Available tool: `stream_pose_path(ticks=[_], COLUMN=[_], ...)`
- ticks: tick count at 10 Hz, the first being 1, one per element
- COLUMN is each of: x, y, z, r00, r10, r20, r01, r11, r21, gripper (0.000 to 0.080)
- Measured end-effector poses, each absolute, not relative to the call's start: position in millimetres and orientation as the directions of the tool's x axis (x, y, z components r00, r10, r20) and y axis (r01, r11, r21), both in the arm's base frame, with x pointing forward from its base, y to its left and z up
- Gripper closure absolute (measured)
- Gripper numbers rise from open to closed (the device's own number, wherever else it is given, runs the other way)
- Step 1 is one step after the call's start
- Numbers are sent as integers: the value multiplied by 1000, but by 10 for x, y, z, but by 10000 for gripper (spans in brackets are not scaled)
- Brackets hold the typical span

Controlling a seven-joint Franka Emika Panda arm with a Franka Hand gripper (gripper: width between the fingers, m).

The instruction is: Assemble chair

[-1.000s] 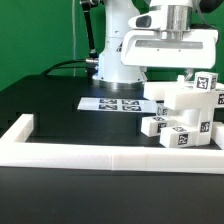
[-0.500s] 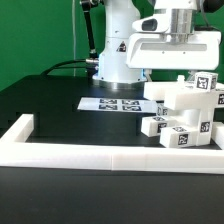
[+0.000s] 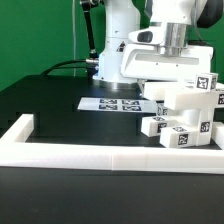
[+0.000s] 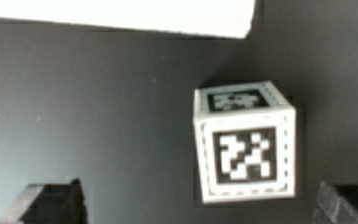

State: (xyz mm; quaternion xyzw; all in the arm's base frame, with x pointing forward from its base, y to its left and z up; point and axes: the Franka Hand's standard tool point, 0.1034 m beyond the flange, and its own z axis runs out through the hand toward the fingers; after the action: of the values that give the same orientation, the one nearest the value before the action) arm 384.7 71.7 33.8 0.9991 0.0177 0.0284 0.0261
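Observation:
The chair parts form a chunky white tagged stack [image 3: 186, 104] at the exterior view's right, with a small cube [image 3: 154, 125] on top and a tagged block [image 3: 186, 138] in front of it. My gripper [image 3: 163, 72] hangs just behind and above the stack, its fingertips hidden there. In the wrist view the gripper [image 4: 197, 206] is open and empty. Its dark fingertips [image 4: 51, 203] stand wide apart on either side of a white tagged block [image 4: 247, 142] that lies below on the black table. A white slab edge [image 4: 123, 15] shows beyond the block.
The marker board [image 3: 112, 103] lies flat on the black table left of the stack. A long white border rail [image 3: 100, 160] runs along the front and turns back at the left corner [image 3: 20, 128]. The robot base [image 3: 115, 55] stands behind.
The gripper has come down and shifted slightly to the exterior view's left, with the wrist turned. The chair parts have not moved.

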Motion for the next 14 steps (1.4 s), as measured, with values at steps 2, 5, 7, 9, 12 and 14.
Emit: stream_pose_path(ticks=[2, 5, 7, 9, 12, 14], x=[3843, 3829, 3797, 3793, 3792, 3803], y=[741, 735, 737, 658, 679, 703], z=[334, 324, 249, 157, 73, 66], r00=[998, 998, 997, 996, 996, 996], r10=[22, 25, 39, 45, 50, 49], r20=[56, 58, 60, 77, 76, 77], r01=[19, 22, 35, 37, 42, 41], r11=[-998, -998, -997, -995, -993, -993], r21=[53, 55, 70, 97, 109, 108], gripper=[151, 151, 151, 151, 151, 371])
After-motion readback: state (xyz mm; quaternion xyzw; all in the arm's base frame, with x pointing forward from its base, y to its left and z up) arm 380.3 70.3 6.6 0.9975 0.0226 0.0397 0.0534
